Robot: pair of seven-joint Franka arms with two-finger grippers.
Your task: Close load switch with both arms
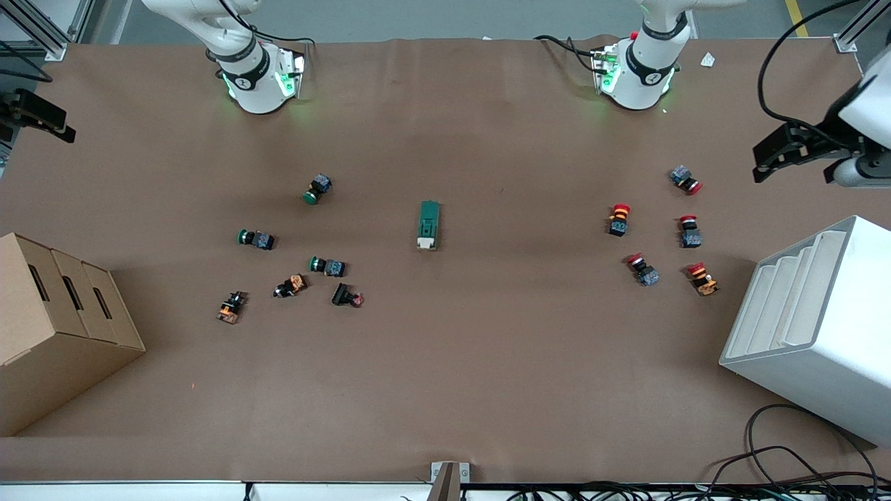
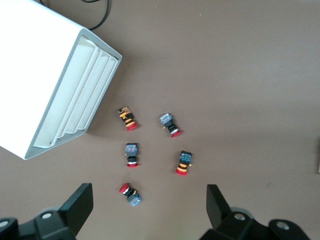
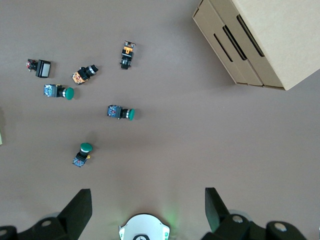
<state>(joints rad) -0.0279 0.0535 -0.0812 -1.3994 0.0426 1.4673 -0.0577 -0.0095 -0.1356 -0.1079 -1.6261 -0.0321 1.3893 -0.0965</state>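
The load switch (image 1: 429,224) is a dark green block with a white lever piece at its end nearer the front camera. It lies alone on the brown table's middle. My left gripper (image 1: 763,161) hangs high over the left arm's end of the table; its wrist view shows it open and empty (image 2: 149,207) above a red push button (image 2: 130,194). My right gripper (image 1: 43,115) hangs high over the right arm's end; its wrist view shows it open and empty (image 3: 147,210) above the table. Neither gripper is near the switch.
Several green and orange push buttons (image 1: 327,266) lie toward the right arm's end, beside a cardboard box (image 1: 56,327). Several red push buttons (image 1: 618,219) lie toward the left arm's end, beside a white slotted rack (image 1: 821,327). Cables (image 1: 786,466) lie along the front edge.
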